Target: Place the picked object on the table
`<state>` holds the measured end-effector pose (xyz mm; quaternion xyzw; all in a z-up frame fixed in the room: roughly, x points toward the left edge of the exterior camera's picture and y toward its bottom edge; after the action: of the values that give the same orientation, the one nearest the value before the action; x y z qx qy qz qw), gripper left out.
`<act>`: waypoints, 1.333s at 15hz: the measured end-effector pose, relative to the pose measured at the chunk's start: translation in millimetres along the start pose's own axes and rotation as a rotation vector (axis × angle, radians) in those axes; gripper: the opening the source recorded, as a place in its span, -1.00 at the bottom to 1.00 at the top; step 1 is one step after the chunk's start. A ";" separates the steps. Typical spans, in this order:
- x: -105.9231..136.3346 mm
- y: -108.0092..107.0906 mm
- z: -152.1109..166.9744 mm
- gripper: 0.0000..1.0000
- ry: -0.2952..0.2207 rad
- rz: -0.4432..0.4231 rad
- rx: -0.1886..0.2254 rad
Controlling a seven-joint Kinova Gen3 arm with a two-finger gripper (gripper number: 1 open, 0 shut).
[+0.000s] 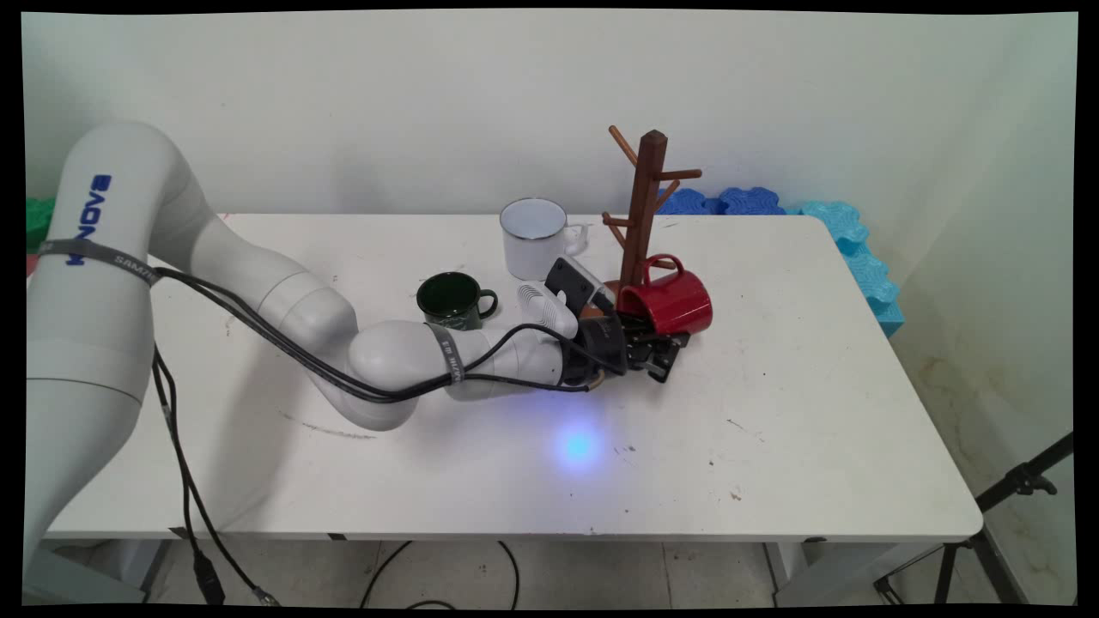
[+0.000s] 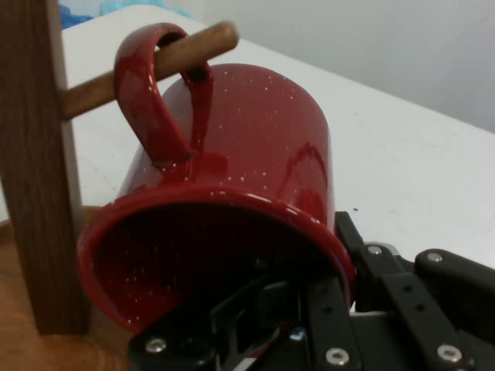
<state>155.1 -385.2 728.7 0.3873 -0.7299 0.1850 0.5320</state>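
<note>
The black two-finger tool lies low over the white counter, reaching in from the left toward the right. It grips the rim of a red speckled enamel mug: in the hand view one finger goes inside the mug's mouth and the other sits outside the wall, so the fingers are closed on the rim of the red mug.

The mug is tipped on its side, mouth turned to the near left and base to the right. Its handle is looped over a low peg of a brown wooden mug tree, so the mug hangs on that peg while the tool holds its rim. The tree's upright post stands just left of the mug in the hand view, and its round wooden base shows below the mug's mouth. The tree's other pegs carry nothing.

Left of the tree, toward the far side of the counter, stands a white enamel mug with a dark rim, upright, its handle to the right. Nearer and further left stands a dark green enamel mug, upright, its handle also to the right. Both are apart from the tool.

Blue foam pieces lie along the counter's far right edge, by the wall.
</note>
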 end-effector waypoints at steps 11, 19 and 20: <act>35.9 23.5 -28.2 -1.00 0.018 0.017 -0.078; 71.0 23.3 -66.4 -1.00 -0.062 0.075 -0.132; 76.3 21.8 -71.8 -1.00 -0.074 0.085 -0.140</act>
<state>173.7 -350.5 828.3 0.3245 -0.7760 0.1414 0.5220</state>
